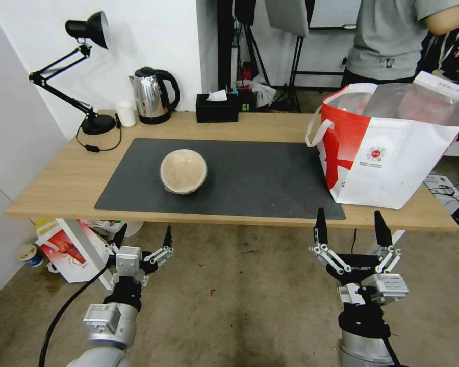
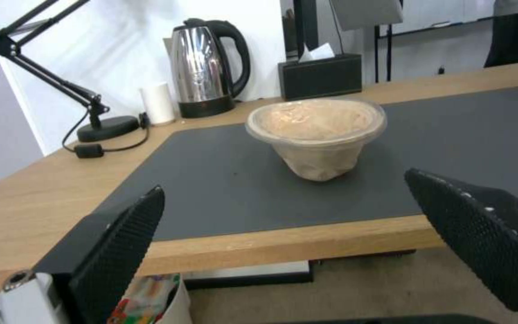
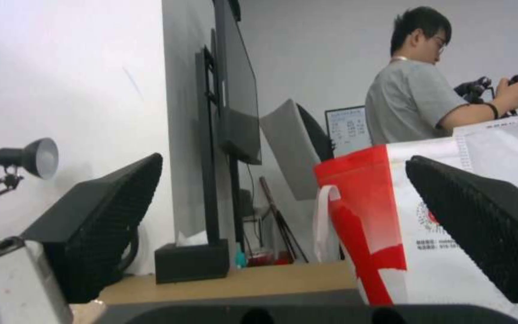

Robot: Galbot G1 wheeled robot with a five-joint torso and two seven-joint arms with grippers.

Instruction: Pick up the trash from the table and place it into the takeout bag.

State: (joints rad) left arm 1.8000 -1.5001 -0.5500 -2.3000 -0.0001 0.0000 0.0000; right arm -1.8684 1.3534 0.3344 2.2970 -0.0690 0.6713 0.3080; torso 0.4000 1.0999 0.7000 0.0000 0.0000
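One piece of trash, a beige round bowl [image 1: 183, 171] [image 2: 317, 136], stands upright on the dark grey mat [image 1: 250, 178] left of the table's [image 1: 61, 183] middle. The takeout bag [image 1: 387, 148] [image 3: 427, 234], white with a red panel, loop handles and foil lining, stands open at the table's right end. My left gripper [image 1: 144, 237] [image 2: 283, 234] hangs open just in front of the front edge, a little above table height, pointing at the bowl. Over the floor in front of the bag, my right gripper [image 1: 351, 228] [image 3: 283, 225] is open too, with nothing between its fingers.
A black desk lamp [image 1: 84, 66], a small white cup [image 1: 126, 113], a steel kettle [image 1: 152, 95] and a black tissue box [image 1: 217, 107] line the table's back edge. A smaller red-and-white bag [image 1: 71, 250] sits on the floor under the left end.
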